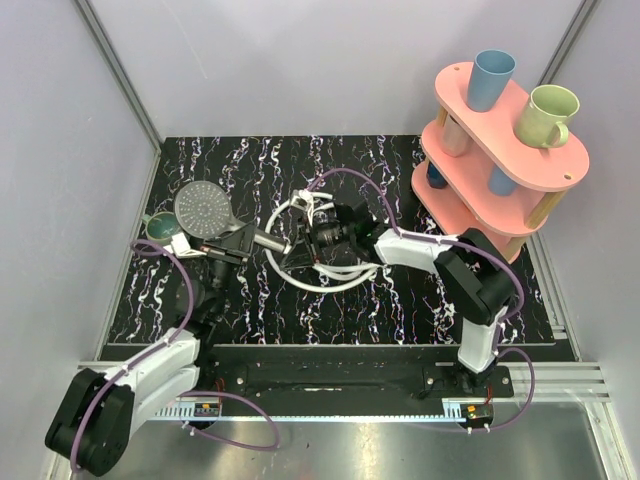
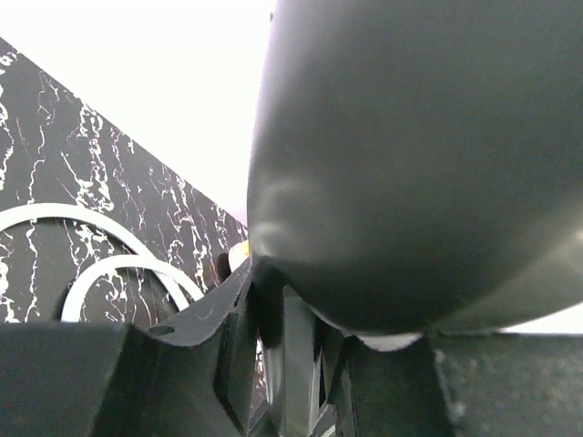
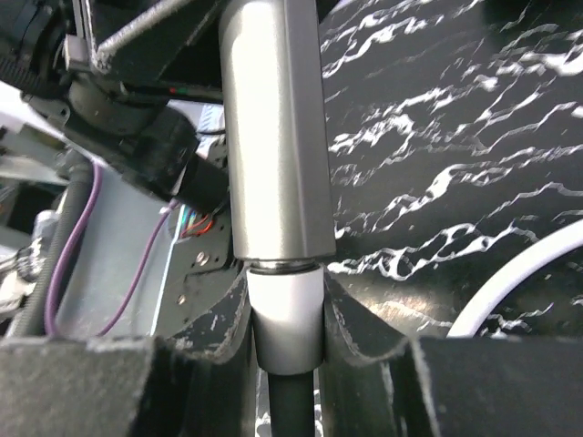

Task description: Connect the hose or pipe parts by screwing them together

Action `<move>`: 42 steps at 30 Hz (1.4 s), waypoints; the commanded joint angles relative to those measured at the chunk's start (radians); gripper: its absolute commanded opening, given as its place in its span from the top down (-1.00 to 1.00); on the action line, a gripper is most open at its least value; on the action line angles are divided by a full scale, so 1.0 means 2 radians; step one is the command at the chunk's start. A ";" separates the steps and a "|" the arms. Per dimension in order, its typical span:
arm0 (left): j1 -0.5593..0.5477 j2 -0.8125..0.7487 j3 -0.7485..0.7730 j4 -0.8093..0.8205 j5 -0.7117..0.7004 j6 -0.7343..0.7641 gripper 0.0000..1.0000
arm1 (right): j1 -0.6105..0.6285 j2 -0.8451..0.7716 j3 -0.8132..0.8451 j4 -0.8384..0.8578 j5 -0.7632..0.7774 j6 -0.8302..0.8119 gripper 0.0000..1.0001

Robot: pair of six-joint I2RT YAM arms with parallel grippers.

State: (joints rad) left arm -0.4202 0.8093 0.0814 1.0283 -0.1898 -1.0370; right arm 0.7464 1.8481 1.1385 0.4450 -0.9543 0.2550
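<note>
- Walls [image 1: 300,60]: plain pale lilac-grey panels at back + both sides.
- Alu frame posts [image 1: 115,70]: run diag. down the back-left and back-right corners.
- Tabletop [image 1: 400,300]: black mat w/ white + faint purple marble veins, fills mid of top view.
- Near edge: black base plate [image 1: 330,375], then silver slotted rail [image 1: 560,372], then brushed metal sheet [image 1: 400,450].
- Back-right corner: pink 3-tier shelf [image 1: 500,130] on wooden pegs, overhangs the mat edge.
- Top tier: blue cup [image 1: 492,78] + pale green mug [image 1: 548,112]; more cups betw. tiers, partly hidden.
- Light: soft, even, weak shadows; sheen on the metal sheet.
</note>
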 commanded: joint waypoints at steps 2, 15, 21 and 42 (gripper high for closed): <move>-0.010 0.026 -0.004 0.073 0.079 0.062 1.00 | -0.043 -0.014 0.016 0.074 0.029 0.042 0.04; -0.013 0.003 0.267 -0.539 -0.106 -0.026 1.00 | 0.056 -0.147 -0.045 -0.093 0.360 -0.264 -0.58; -0.013 0.060 0.391 -0.709 -0.114 -0.070 1.00 | 0.145 -0.130 -0.023 -0.094 0.522 -0.336 -0.62; -0.013 0.021 0.397 -0.703 -0.075 -0.038 1.00 | 0.207 -0.063 0.051 -0.093 0.689 -0.327 1.00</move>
State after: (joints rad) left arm -0.4431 0.9363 0.9009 -0.5262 -0.3847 -1.2240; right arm 1.1843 1.7336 1.1713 0.2638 0.4366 -0.4686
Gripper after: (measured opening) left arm 0.321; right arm 0.306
